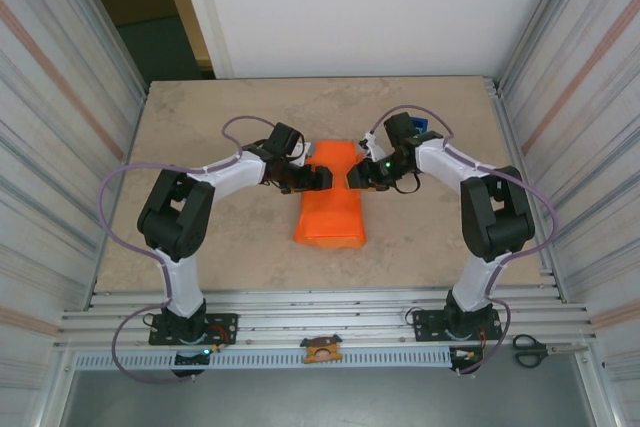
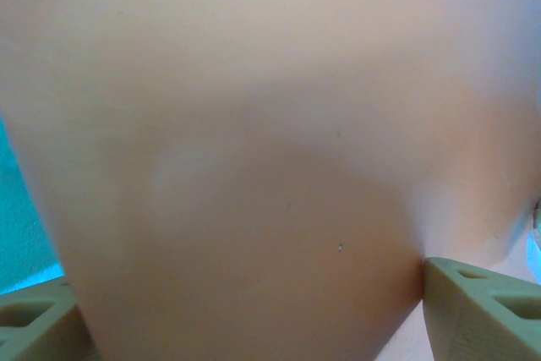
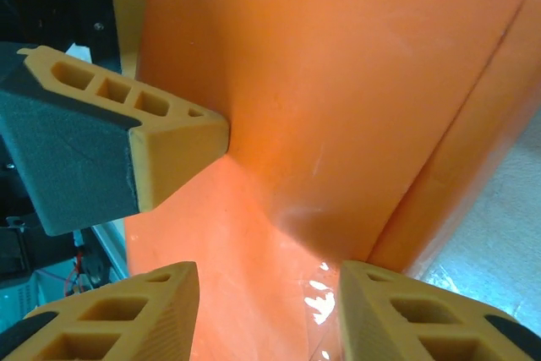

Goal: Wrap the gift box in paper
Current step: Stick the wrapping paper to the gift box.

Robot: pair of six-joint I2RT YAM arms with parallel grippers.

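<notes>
The orange paper (image 1: 330, 205) lies folded into a long bundle in the middle of the table; the gift box is hidden inside it. My left gripper (image 1: 318, 178) is at the bundle's far left side, jaws wide, and the paper (image 2: 254, 166) spans the whole gap and touches both fingers (image 2: 478, 310). In the right wrist view one left finger (image 3: 165, 150) presses a dent into the paper (image 3: 338, 82). My right gripper (image 1: 357, 176) is at the far right side. It (image 3: 269, 310) stands open over the paper, with nothing pinched.
A blue tape dispenser (image 1: 426, 127) sits behind the right arm. Scissors (image 1: 531, 350) lie on the near rail at the right, and a small brown part (image 1: 322, 349) sits mid-rail. Metal walls close both sides.
</notes>
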